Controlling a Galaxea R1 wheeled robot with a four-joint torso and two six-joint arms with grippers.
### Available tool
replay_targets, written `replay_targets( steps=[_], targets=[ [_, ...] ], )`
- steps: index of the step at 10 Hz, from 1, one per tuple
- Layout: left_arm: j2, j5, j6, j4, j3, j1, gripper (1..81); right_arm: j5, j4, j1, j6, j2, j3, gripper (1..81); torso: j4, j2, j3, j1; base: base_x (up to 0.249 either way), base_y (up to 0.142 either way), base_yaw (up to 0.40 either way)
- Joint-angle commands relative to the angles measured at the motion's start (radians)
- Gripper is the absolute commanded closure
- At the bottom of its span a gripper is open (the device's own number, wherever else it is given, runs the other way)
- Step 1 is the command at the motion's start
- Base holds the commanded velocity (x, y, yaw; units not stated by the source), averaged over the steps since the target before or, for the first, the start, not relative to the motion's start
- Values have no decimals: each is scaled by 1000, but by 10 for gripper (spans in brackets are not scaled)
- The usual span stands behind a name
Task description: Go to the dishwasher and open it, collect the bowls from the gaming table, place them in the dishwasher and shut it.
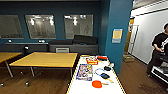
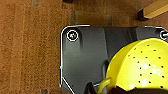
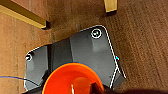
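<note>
While each hand's grip is unclear — yellow bowl (image 2: 140, 67) by left, orange bowl (image 3: 72, 80) by right

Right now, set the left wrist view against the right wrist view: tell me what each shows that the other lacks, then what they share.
Left wrist view alone: a yellow bowl pierced with small holes like a colander, close under the camera, and a pale wooden piece at one corner.

Right wrist view alone: a smooth orange bowl close under the camera, plus two pale wooden pieces on the floor side.

Shared: the brown carpeted floor below and the robot's own dark plate with round fittings. Whether either gripper's fingers clamp its bowl cannot be made out.
</note>
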State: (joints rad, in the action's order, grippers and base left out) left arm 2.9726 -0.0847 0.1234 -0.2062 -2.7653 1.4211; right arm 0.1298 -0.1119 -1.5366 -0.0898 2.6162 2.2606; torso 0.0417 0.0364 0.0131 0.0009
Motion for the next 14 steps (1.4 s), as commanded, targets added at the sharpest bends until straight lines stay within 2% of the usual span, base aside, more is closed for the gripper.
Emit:
replay_targets(
  steps=[1,9,10,11,12,14],
  targets=[
    [-7,-60,2,-4,-7,-53,811,-52,12,46,7,-25,-3,811,0,0,0,0,-142,0,0],
    [-12,-50,2,-4,-7,-44,811,-65,31,46,5,18,32,811,0,2,0,-1,-171,0,0],
    [-13,-49,2,-4,-7,-43,811,-65,31,46,7,20,29,811,0,2,68,-1,-176,0,0],
    [-15,-49,2,-5,-7,-40,811,-65,37,48,7,20,29,811,0,2,77,-1,-176,0,0],
    [-15,-49,2,-6,-7,-38,811,-65,37,46,7,20,28,811,0,2,16,-1,-175,0,0],
    [-16,-47,2,-6,-7,-35,811,-65,41,46,5,24,32,811,0,2,45,-1,-175,0,0]
  ],
)
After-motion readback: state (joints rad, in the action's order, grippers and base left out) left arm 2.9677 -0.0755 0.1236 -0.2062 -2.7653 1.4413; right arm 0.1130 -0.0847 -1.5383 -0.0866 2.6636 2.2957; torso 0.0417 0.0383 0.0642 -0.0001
